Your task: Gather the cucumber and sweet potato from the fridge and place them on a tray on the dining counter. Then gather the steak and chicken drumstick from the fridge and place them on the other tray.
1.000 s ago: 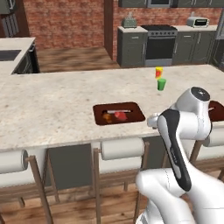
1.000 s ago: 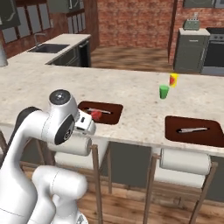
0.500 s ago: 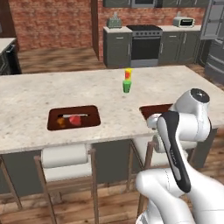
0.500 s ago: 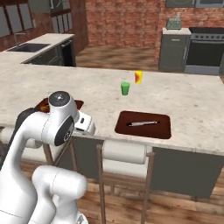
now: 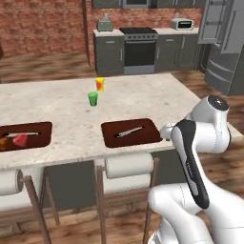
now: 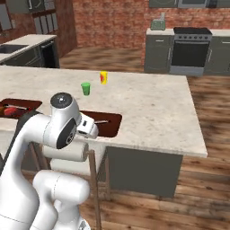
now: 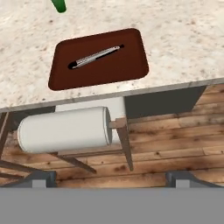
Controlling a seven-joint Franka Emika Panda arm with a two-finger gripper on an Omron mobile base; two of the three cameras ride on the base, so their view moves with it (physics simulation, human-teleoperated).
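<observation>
- Tool (image 7: 111, 179) spread wide and empty, aimed down past the desk (image 5: 57, 102) edge at a stool (image 7: 65, 129) and the near tray (image 7: 98, 59).
- Near tray carrying just a dark-handled utensil (image 7: 94, 57); far tray (image 5: 26, 135) holding a red piece (image 5: 20, 139) and something orange at its end, both too small to name.
- Fridge (image 5: 224, 33), likely source of whatever food remains, well apart from the trays, beyond the desk's end.
- Risk one: mixing trays, with meat dropped beside vegetables; hard to judge from here, given the unclear contents of the far tray.
- Risk two: utensil caught under a landing item, tipping or rolling it off the near tray.
- Risk three: desk corner or stool clipped by the arm on a drive toward the fridge, with the elbow tucked so close to the edge.
- Risk four: green cup (image 5: 93, 98) and yellow carton (image 5: 99, 84) knocked over by a long reach across the desk.
</observation>
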